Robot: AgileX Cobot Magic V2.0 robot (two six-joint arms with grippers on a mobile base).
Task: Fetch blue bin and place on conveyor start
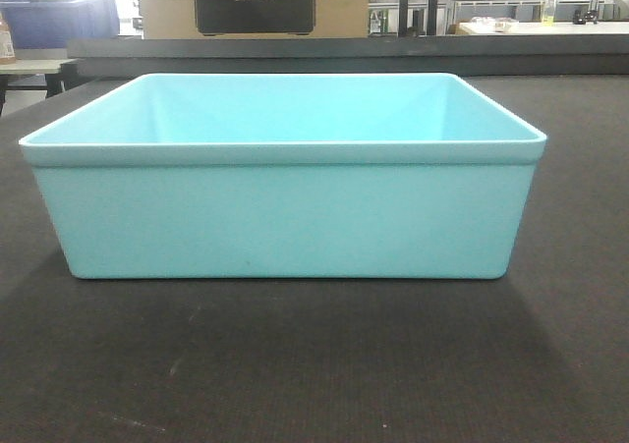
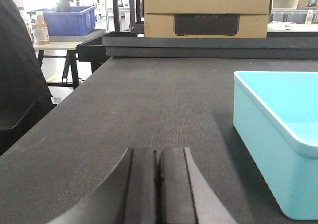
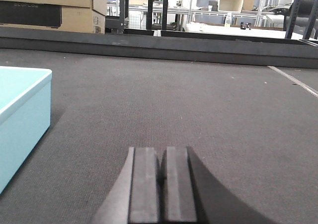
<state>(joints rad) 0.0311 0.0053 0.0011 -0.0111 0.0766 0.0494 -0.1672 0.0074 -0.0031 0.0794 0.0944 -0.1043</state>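
Where woven dark belt [image 1: 570, 364] spreads, smooth rectangular aqua bin [image 1: 285, 217] sits.

Lighting is looking even and fairly bright; the blue bin [image 1: 285, 217] is casting a soft shadow on the belt [image 1: 314, 364]. Background windows are blowing out, far stuff is going slightly soft.

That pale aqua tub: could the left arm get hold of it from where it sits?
Probably yes. Only bare belt lies between the left fingers and the tub, but the fingers are shut and would need opening first.
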